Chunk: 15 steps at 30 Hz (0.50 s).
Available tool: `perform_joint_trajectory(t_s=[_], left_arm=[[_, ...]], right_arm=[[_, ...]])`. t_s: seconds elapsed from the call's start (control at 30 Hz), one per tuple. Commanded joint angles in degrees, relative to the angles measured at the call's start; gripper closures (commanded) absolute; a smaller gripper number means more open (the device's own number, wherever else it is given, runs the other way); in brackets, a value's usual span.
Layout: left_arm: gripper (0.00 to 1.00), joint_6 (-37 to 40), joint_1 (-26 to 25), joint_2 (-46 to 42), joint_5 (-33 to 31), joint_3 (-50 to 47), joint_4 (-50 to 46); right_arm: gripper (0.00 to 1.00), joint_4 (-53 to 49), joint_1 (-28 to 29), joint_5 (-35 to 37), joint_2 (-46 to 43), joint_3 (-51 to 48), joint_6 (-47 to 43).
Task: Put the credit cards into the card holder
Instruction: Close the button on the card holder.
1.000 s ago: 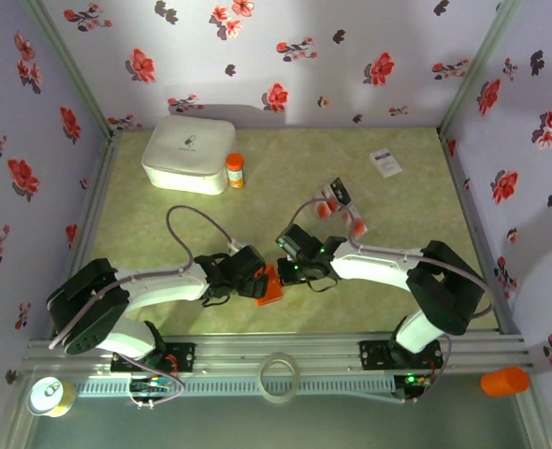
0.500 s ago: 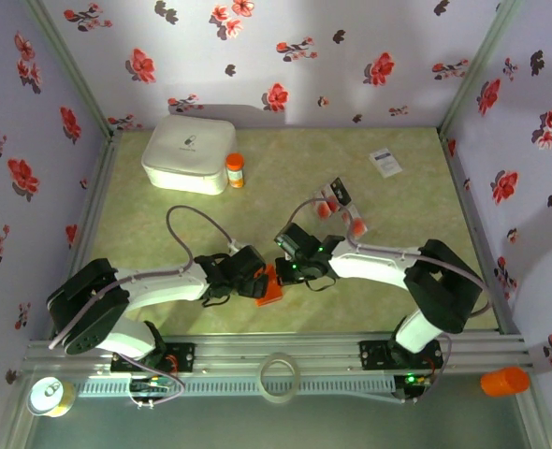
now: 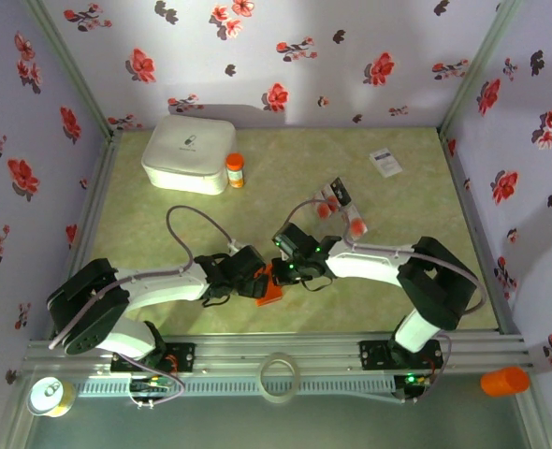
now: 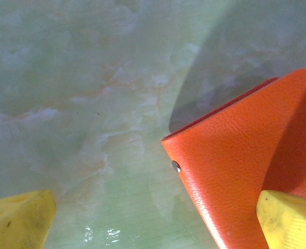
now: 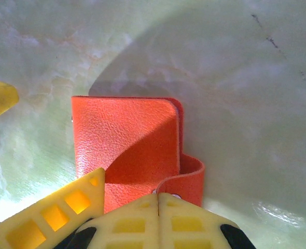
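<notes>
The orange card holder point(image 3: 270, 287) lies closed on the green table between the two arms. In the right wrist view my right gripper point(image 5: 158, 199) is shut, its fingers pinching the curled snap strap at the near edge of the card holder point(image 5: 124, 140). My right gripper point(image 3: 279, 273) meets my left gripper point(image 3: 256, 282) over the case. My left gripper point(image 4: 153, 220) is open wide. One of its fingertips point(image 4: 290, 220) rests on the card holder point(image 4: 236, 161); the other sits on bare table. Several credit cards point(image 3: 337, 208), mostly white with red blotches, lie behind the right arm.
A white box point(image 3: 190, 152) and an orange-capped bottle point(image 3: 235, 170) stand at the back left. A white printed card point(image 3: 385, 162) lies at the back right. A tape ring point(image 3: 279, 376) lies on the front rail between the arm bases.
The right gripper has edged slightly left onto the card holder's edge and stays shut. The left arm has not moved.
</notes>
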Motion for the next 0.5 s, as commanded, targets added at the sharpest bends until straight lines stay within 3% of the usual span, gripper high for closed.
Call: perform_joint_trajectory(t_s=[0.0,0.47], left_arm=[[0.00,0.65,-0.38,0.88,-1.34,-1.17,-3.45],[0.00,0.45,-0.39,0.89,-1.30,-1.30,-3.33]], right_arm=[[1.00,2.08,-0.16,-1.48,1.04,0.51,1.21],[1.00,5.17,0.68,-1.74,3.12,-2.50,3.15]])
